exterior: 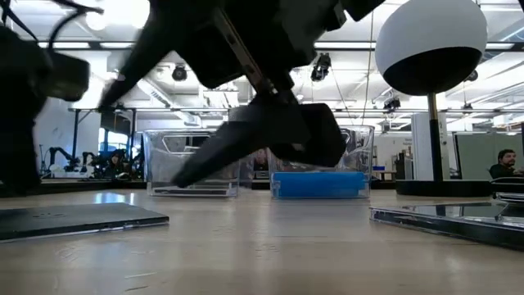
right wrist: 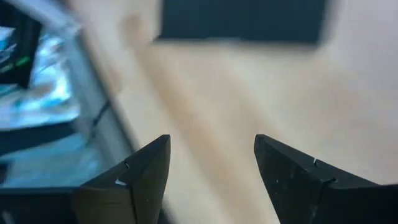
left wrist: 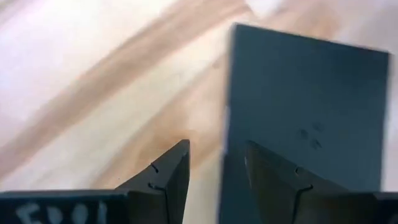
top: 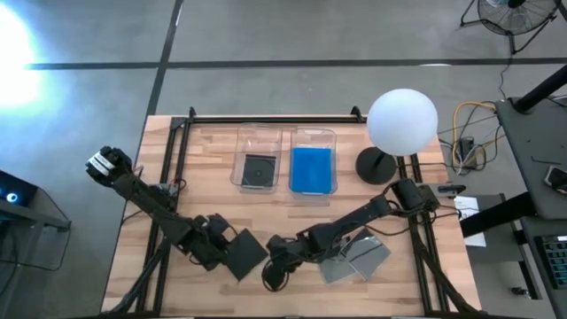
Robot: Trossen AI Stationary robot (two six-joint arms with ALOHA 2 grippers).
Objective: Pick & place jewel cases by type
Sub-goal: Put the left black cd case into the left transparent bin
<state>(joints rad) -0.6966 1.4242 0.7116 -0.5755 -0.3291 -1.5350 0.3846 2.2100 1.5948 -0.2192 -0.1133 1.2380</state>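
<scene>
Left gripper (top: pixel 232 251) is hovering at the near table (top: pixel 292 297) edge with fingers parted, gripping nothing; bare wood is lying ahead. Dark jewel case (top: pixel 245 254) is lying flat just beside its fingertips, corners turned diagonally. Right gripper (top: pixel 273 266) is sitting spread and empty just right of that case, grey cases (top: pixel 354 257) behind it.

A butcher-block wooden desk (top: pixel 266 297) stands on a grey concrete floor (top: pixel 292 31) crossed by dark seams. A white globe lamp (top: pixel 402 121) on a black base sits at the desk's far right. A floor fan (top: pixel 512 16) stands in the corner; strip lights (exterior: pixel 205 75) line the ceiling, and a seated person (exterior: pixel 505 164) is visible far off.
</scene>
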